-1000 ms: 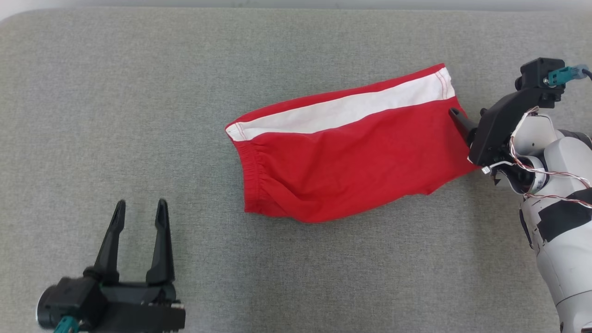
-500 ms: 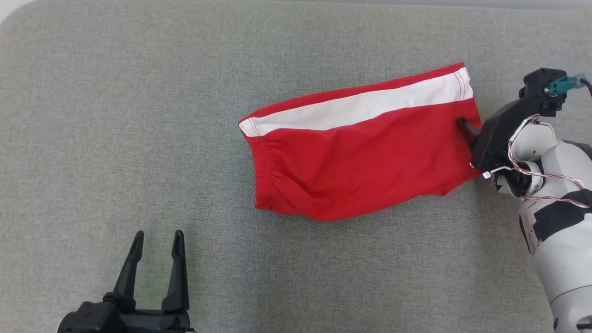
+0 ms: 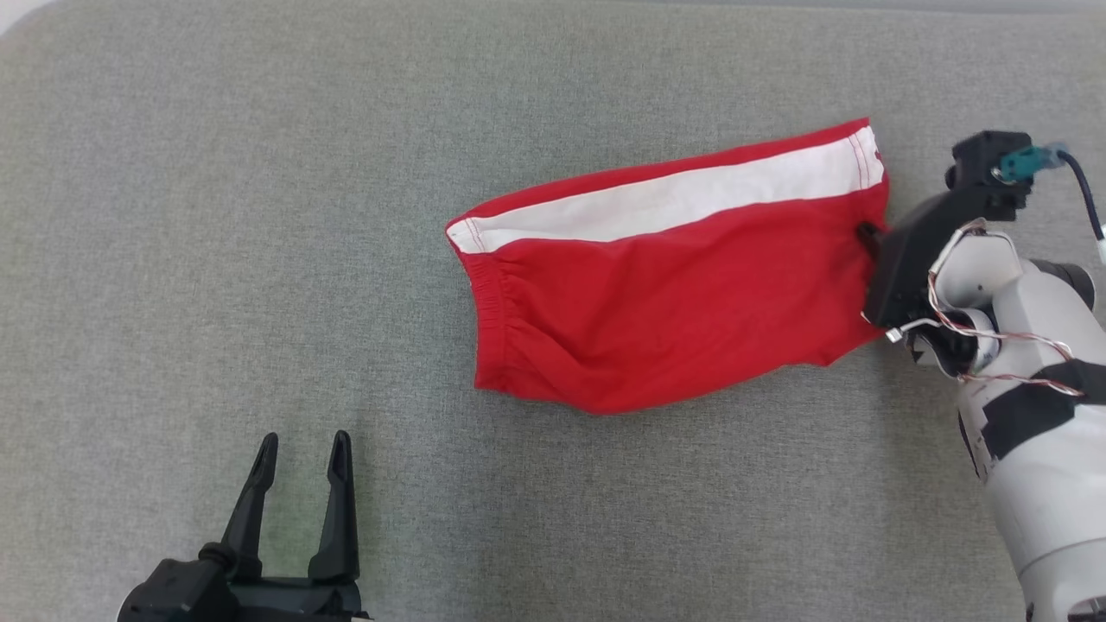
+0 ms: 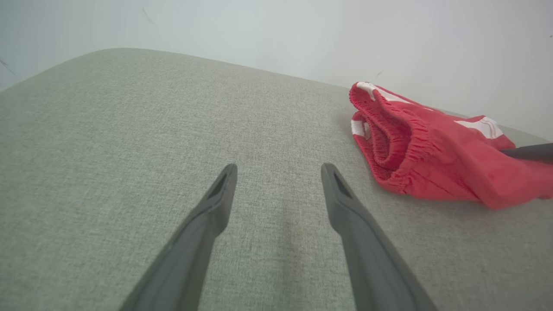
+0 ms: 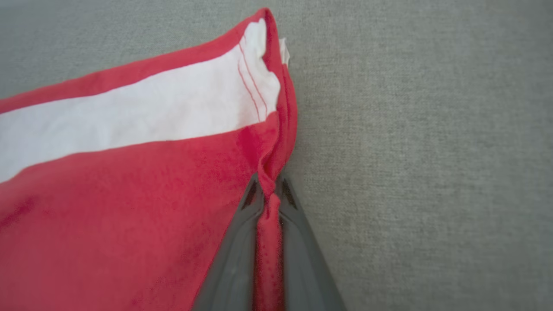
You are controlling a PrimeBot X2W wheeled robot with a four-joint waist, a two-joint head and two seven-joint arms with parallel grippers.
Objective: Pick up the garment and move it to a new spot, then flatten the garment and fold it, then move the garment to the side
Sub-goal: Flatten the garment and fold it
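Observation:
The garment (image 3: 683, 302) is a pair of red shorts with a white side stripe, lying folded on the grey cloth table (image 3: 259, 216), its elastic waistband to the left. My right gripper (image 3: 867, 235) is at the garment's right hem edge, shut on a pinched fold of red fabric (image 5: 268, 190) between its two fingers. My left gripper (image 3: 301, 449) stands open over bare table at the lower left, well apart from the garment (image 4: 432, 151), nothing between its fingers (image 4: 218, 194).
The grey table top stretches wide to the left and in front of the garment. A pale wall (image 4: 302, 34) rises behind the table's rounded far edge. My white right forearm (image 3: 1037, 466) with loose wires lies along the right edge.
The right gripper has closed on the garment's right hem. The head camera shifted between the earliest frame and now. The left gripper stays open.

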